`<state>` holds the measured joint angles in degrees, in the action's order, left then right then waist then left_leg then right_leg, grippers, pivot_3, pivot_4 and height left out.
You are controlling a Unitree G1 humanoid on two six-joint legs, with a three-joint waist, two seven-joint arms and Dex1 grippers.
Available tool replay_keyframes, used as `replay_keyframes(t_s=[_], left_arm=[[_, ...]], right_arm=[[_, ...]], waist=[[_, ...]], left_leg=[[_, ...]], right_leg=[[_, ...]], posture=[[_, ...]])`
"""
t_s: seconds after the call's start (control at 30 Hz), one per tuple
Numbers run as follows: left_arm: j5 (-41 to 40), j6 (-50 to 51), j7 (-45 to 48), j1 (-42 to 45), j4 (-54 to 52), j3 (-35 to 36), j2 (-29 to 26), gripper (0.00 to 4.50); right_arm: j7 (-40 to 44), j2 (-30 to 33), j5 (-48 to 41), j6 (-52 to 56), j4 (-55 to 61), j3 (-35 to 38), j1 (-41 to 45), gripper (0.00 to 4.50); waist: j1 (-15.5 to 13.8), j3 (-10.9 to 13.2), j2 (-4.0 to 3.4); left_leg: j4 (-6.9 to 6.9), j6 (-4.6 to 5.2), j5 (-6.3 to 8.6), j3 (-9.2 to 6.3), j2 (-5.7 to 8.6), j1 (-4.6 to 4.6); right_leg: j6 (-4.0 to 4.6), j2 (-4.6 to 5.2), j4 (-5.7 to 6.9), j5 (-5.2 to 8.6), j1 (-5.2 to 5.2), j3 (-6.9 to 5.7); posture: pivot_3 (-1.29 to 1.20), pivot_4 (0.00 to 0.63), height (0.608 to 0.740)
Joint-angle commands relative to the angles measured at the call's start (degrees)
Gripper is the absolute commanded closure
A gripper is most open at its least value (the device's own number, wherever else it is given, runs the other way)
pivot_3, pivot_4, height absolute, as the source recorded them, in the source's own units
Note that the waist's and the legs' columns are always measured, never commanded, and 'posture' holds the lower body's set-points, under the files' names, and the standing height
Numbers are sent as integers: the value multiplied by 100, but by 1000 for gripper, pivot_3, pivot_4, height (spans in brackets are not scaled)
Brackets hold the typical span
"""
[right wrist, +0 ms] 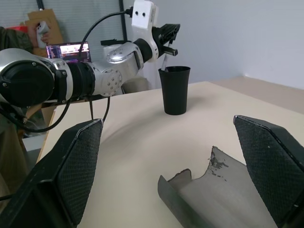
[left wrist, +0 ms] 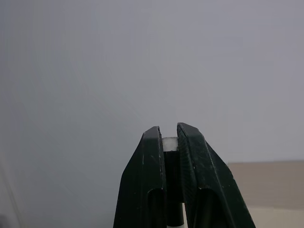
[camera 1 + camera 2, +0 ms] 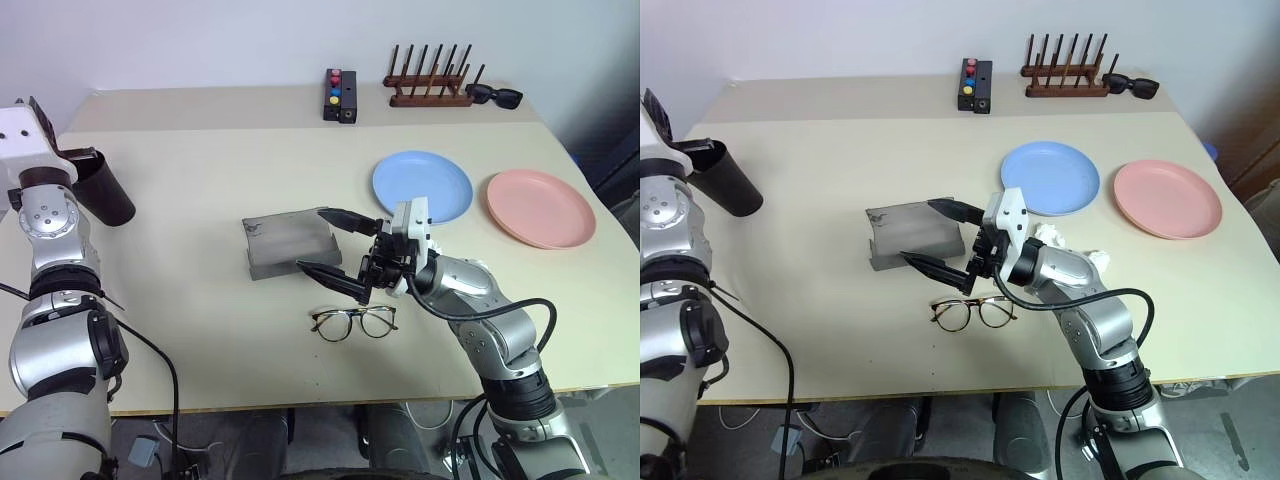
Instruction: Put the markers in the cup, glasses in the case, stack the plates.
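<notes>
Beige tabletop point(image 3: 200, 330) fills the scene, and nearest its front edge lie the thin tortoiseshell-rimmed glasses point(image 3: 353, 322), folded flat and apart from everything else. Just behind them the right gripper point(image 3: 335, 245) hangs with its black fingers spread wide, holding nothing, beside the grey hinged glasses case point(image 3: 287, 243), which lies open. Those frames look light and fragile, with slippery lenses; a grip across the bridge or the rim seems safest. Further back to the right rest the round light blue plastic plate point(image 3: 422, 186) and the salmon pink plate point(image 3: 540, 207), side by side and unstacked; both look stiff and light, best taken at the rim. At the far left the left gripper point(image 1: 169, 36) is closed on a white-barrelled marker point(image 1: 166, 56) above the tall dark tapered cup point(image 1: 175, 90), into whose mouth its lower end dips.
</notes>
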<state>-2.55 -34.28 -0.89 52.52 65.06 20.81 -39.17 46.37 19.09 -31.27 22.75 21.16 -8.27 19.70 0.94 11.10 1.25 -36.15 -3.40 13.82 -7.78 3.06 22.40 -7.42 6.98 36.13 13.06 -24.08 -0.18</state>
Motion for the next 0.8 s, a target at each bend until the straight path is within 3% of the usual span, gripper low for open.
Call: replay_keyframes(t_s=[0.03, 0.8], left_arm=[[15, -150, -23, 100, 1, -53, -100, 4469], [-60, -118, 1, -55, 104, -31, 26, 4469]], right_arm=[[-17, -40, -103, -53, 245, 33, 15, 0], [61, -20, -121, -87, 179, 40, 81, 0]], waist=[[-1, 0, 0], [1, 0, 0]], left_leg=[[0, 0, 0, 0, 0, 0], [0, 0, 0, 0, 0, 0]], right_leg=[[0, 0, 0, 0, 0, 0], [0, 0, 0, 0, 0, 0]], posture=[[0, 150, 734], [0, 150, 734]])
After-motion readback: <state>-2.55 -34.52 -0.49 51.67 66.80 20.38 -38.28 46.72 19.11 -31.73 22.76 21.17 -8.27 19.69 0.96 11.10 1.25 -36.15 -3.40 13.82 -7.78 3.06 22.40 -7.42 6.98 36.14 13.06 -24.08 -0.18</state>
